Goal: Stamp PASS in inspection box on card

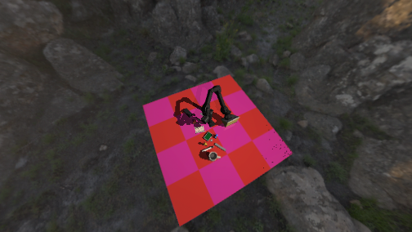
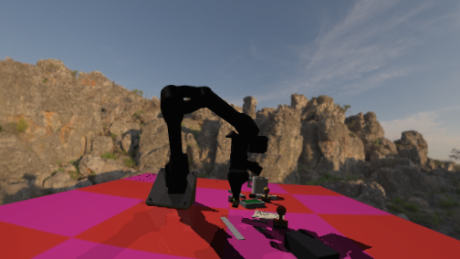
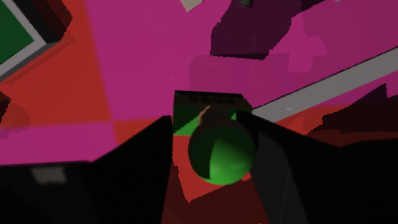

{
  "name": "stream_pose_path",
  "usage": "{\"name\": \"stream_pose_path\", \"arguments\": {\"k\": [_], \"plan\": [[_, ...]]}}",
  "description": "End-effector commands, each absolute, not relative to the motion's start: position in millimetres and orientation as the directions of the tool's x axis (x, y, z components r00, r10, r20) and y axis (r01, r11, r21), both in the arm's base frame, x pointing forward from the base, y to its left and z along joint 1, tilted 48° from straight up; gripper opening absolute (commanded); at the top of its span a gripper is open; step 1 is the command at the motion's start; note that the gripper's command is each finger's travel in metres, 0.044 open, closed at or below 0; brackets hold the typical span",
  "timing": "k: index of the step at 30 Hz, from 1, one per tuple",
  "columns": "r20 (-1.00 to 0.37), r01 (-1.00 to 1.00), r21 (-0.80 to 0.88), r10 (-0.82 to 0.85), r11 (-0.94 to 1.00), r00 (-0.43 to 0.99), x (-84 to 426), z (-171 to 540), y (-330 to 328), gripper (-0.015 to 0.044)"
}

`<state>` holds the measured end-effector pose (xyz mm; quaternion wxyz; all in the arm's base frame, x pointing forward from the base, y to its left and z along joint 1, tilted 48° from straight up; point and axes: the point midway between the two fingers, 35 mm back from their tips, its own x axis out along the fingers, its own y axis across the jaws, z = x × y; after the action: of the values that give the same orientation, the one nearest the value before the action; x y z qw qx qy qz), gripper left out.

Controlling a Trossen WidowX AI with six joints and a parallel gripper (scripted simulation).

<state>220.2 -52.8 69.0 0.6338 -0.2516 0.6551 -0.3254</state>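
Note:
My gripper (image 2: 235, 199) (image 3: 204, 121) is shut on the PASS stamp (image 3: 222, 155), which has a round green knob and a dark block with lettering. The stamp is upright, low over the table; any gap beneath it is hard to tell. The green ink pad (image 1: 208, 136) (image 2: 252, 203) (image 3: 14, 37) lies beside the gripper, at the upper left in the wrist view. The pale card (image 1: 199, 130) (image 2: 265, 214) lies near the pad; only a corner of the card shows at the top of the wrist view. Its inspection box cannot be made out.
A second stamp (image 2: 281, 216) stands beside the card, near a black block (image 2: 312, 244) (image 1: 186, 112). A pale flat strip (image 2: 233, 228) (image 3: 330, 85) lies close to the gripper. A mug (image 1: 212, 156) (image 2: 260, 185) and several small items stand beyond the pad.

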Motion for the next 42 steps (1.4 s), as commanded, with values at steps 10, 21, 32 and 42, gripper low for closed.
{"name": "stream_pose_path", "arguments": {"k": [10, 21, 32, 42], "plan": [[-0.667, 0.085, -0.744, -0.742, 0.662, -0.066, 221, 73, -46, 0.0], [-0.665, 0.085, -0.746, -0.744, 0.66, -0.064, 221, 77, -42, 0.0], [-0.663, 0.084, -0.749, -0.746, 0.658, -0.063, 221, 80, -38, 0.0], [-0.66, 0.084, -0.751, -0.748, 0.655, -0.061, 221, 84, -34, 0.0]]}}
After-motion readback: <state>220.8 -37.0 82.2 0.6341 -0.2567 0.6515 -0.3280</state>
